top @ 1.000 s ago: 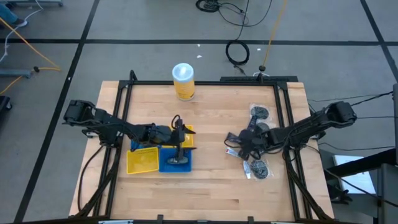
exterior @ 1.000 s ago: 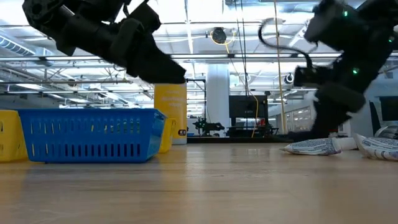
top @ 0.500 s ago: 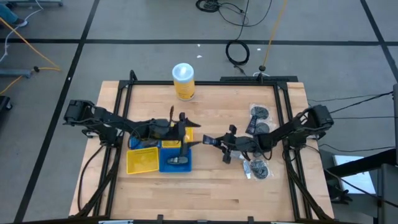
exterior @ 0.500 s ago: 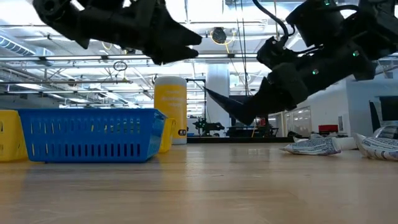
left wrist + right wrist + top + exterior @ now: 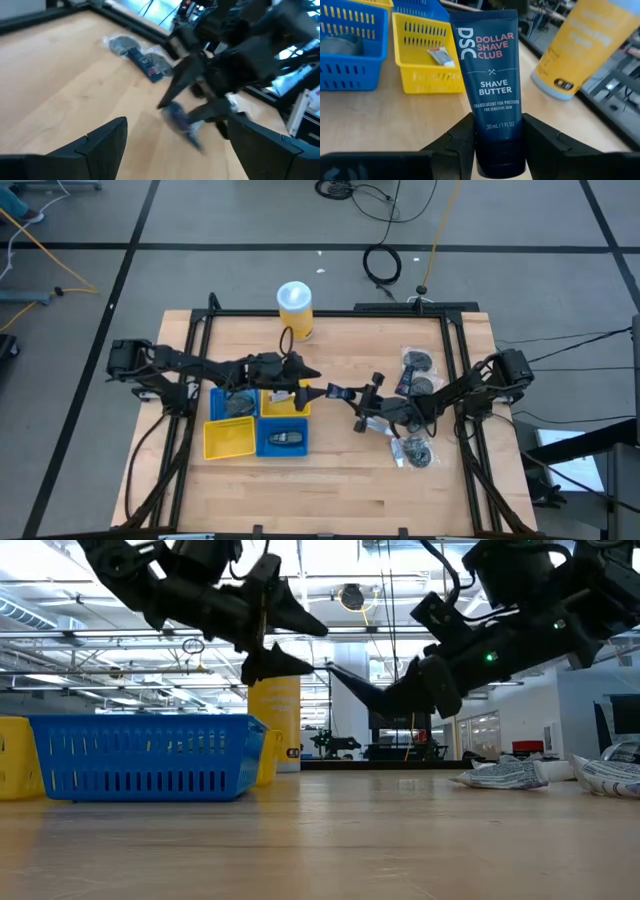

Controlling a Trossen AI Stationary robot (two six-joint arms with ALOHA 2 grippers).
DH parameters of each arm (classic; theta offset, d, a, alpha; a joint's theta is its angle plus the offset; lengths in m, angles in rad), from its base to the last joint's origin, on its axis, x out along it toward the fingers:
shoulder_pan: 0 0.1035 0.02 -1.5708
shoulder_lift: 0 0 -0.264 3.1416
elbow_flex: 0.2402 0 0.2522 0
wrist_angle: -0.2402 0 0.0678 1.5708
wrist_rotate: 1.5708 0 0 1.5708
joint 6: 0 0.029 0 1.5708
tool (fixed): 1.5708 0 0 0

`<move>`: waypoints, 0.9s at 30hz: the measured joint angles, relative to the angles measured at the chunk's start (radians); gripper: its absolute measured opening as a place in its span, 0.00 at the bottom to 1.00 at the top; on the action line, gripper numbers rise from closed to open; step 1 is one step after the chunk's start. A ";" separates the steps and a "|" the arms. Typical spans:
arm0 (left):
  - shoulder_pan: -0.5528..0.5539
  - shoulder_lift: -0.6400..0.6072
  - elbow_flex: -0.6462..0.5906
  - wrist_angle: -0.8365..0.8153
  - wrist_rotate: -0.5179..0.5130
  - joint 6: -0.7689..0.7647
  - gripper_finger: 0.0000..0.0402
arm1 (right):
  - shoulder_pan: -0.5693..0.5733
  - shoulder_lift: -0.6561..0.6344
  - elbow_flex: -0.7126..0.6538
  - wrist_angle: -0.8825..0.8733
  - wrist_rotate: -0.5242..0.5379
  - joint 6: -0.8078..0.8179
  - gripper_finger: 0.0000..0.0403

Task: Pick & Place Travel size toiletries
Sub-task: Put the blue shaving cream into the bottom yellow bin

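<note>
My right gripper (image 5: 360, 402) is over the table's middle, shut on a dark blue tube (image 5: 489, 75) printed "Dollar Shave Club Shave Butter". The tube (image 5: 338, 392) points toward the trays. My left gripper (image 5: 306, 384) hovers open above the far yellow tray (image 5: 292, 402), its fingers facing the tube from a short way off. Other wrapped toiletries lie flat on the table near its right edge: three round dark ones (image 5: 420, 372) and a pale packet pile (image 5: 412, 450). One dark item lies in the near blue tray (image 5: 283, 439), a round one in the far blue tray (image 5: 233, 402). My right gripper pinches the tube at its cap end (image 5: 497, 152) between the two fingers (image 5: 462, 142), one on each narrow side. The fingers lie along the tube, coming level from the table's right. The tube is lifted clear and sticks out ahead of the fingers toward the left.
Four square trays, two blue and two yellow, sit in a block left of centre. A tall yellow canister (image 5: 295, 310) with a white lid stands at the far edge. A black frame (image 5: 330, 313) rims the table. Bare wood lies along the near side.
My right gripper has left the packet pile, risen and swung toward the table's left, carrying the tube lifted clear. My left gripper has risen a little from above the trays, moved toward the far edge and tipped from pointing down to nearly level, facing right.
</note>
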 joint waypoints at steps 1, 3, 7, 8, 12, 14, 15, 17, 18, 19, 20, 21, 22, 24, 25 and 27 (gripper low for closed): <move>0.004 0.015 0.000 0.005 0.009 -0.007 0.84 | 0.000 0.000 0.001 0.011 0.000 -0.018 0.32; 0.007 0.057 0.000 0.061 0.044 -0.024 0.84 | 0.000 0.000 0.010 0.017 0.000 -0.051 0.32; 0.008 0.133 0.000 0.201 0.130 -0.054 0.84 | 0.000 0.000 0.030 0.003 0.000 -0.082 0.32; 0.008 0.142 0.000 0.230 0.143 -0.060 0.84 | 0.000 0.000 0.031 -0.003 0.000 -0.082 0.32; 0.015 0.150 0.000 0.232 0.146 -0.073 0.77 | 0.000 0.000 0.031 -0.013 0.000 -0.082 0.32; 0.020 0.150 0.000 0.215 0.147 -0.082 0.69 | 0.000 0.000 0.031 -0.013 0.000 -0.082 0.32; 0.022 0.150 0.000 0.210 0.147 -0.088 0.64 | 0.000 0.000 0.031 -0.013 0.000 -0.082 0.32; 0.025 0.150 0.000 0.196 0.147 -0.097 0.55 | 0.000 0.000 0.031 -0.013 0.000 -0.082 0.32; 0.026 0.150 0.000 0.190 0.148 -0.099 0.50 | 0.000 0.000 0.031 -0.016 0.000 -0.082 0.32; 0.028 0.150 0.000 0.182 0.148 -0.099 0.45 | 0.000 0.000 0.031 -0.020 0.001 -0.082 0.32; 0.029 0.150 0.000 0.178 0.149 -0.099 0.40 | 0.000 0.000 0.031 -0.021 0.000 -0.082 0.32; 0.029 0.150 0.000 0.178 0.150 -0.096 0.35 | -0.001 0.000 0.031 -0.022 0.001 -0.082 0.32; 0.029 0.150 0.000 0.179 0.150 -0.093 0.30 | -0.001 0.000 0.031 -0.022 0.002 -0.082 0.32; 0.029 0.150 0.000 0.180 0.150 -0.081 0.21 | -0.001 0.000 0.031 -0.024 0.005 -0.082 0.32; 0.029 0.150 0.000 0.178 0.149 -0.075 0.16 | -0.001 0.000 0.031 -0.025 0.008 -0.082 0.32; 0.029 0.150 0.000 0.175 0.146 -0.064 0.08 | -0.001 0.000 0.031 -0.026 0.012 -0.083 0.32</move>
